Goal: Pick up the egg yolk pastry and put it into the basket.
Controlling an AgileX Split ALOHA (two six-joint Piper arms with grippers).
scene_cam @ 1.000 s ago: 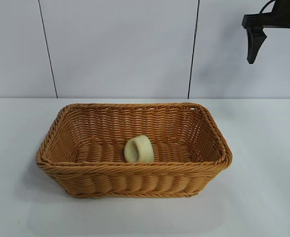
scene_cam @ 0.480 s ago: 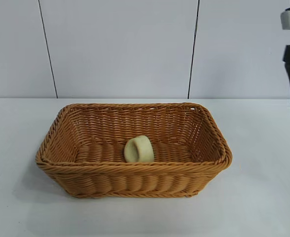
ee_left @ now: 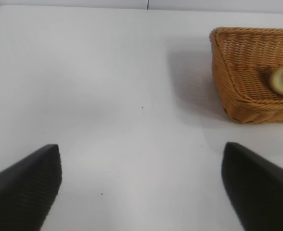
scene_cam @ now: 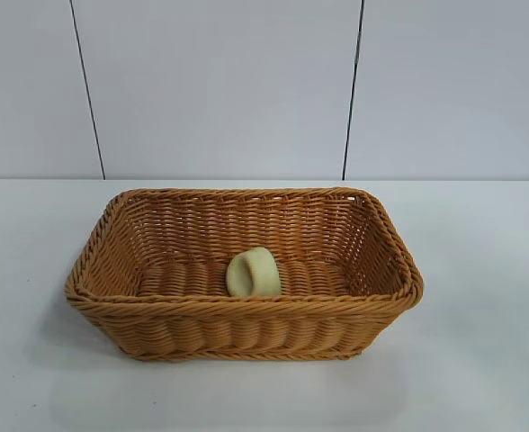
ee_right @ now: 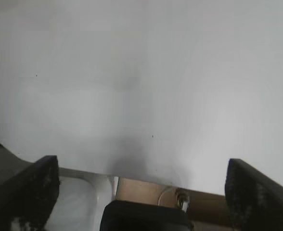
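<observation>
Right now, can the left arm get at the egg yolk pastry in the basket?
Probably yes: the left gripper is open and empty, bare table lies between, and the egg yolk pastry sits uncovered in the open-topped basket.

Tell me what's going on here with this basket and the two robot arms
The egg yolk pastry already lies inside the basket, near its front wall, and nothing is touching it. Neither arm shows in the exterior view. The left gripper is open and empty over bare table, off to one side of the basket. The right gripper is also open and empty, above the table's edge and away from the basket. The placing looks done.
</observation>
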